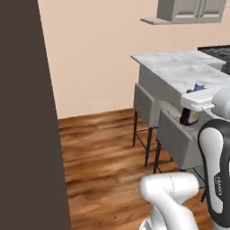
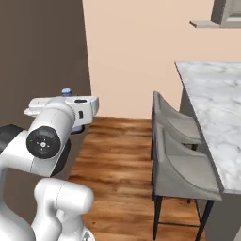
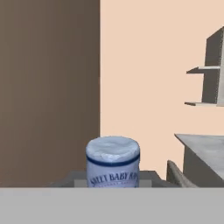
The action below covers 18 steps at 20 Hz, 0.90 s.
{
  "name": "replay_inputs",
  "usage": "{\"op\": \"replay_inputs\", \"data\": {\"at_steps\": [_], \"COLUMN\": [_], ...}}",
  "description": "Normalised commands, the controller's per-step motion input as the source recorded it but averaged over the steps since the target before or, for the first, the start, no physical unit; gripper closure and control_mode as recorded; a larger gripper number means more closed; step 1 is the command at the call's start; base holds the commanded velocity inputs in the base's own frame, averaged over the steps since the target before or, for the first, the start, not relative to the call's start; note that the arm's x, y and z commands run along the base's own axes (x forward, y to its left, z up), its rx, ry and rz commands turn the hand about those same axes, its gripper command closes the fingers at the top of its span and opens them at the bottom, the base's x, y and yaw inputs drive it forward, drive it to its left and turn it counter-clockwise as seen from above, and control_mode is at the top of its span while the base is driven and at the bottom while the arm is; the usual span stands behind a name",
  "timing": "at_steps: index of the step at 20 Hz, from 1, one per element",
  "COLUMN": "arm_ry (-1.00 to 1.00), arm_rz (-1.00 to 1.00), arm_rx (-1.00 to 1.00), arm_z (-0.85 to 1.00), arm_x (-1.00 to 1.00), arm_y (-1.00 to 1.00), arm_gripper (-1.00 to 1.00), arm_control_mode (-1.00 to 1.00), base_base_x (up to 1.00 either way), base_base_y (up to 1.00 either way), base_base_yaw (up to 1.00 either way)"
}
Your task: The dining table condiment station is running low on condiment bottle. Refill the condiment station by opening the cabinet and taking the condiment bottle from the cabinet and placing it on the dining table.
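Arm folded, elbow raised, wrist level, hand (image 1: 194, 108) carried out over open floor, short of chairs (image 2: 176, 150) beside marble worktop (image 2: 214, 101). Hand pinches condiment bottle (image 1: 192, 114): dark body with yellow label below white hand housing, bluish cap (image 2: 66, 92) poking above it. Bottle upright, held in air off the worktop, in front of its near edge in left base view. Hand view: cap (image 3: 113, 158) fills low centre, lettered band around it. Brown panel (image 1: 27, 117) at left, wood floor (image 1: 103, 152) below.
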Motion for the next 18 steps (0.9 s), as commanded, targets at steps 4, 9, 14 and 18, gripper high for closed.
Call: {"op": "replay_inputs", "data": {"at_steps": [4,9,14,18], "arm_ry": [0.0,0.0,0.0,0.0], "arm_rz": [0.0,0.0,0.0,0.0], "arm_rx": [0.0,0.0,0.0,0.0], "arm_z": [0.0,0.0,0.0,0.0], "arm_x": [0.0,0.0,0.0,0.0], "arm_y": [0.0,0.0,0.0,0.0], "arm_gripper": [1.0,1.0,1.0,1.0], "arm_control_mode": [1.0,1.0,1.0,1.0], "base_base_x": [1.0,1.0,1.0,0.94], "base_base_y": [1.0,0.92,0.8,0.61], "base_base_yaw": [-0.5,-0.56,-0.62,-0.64]}}
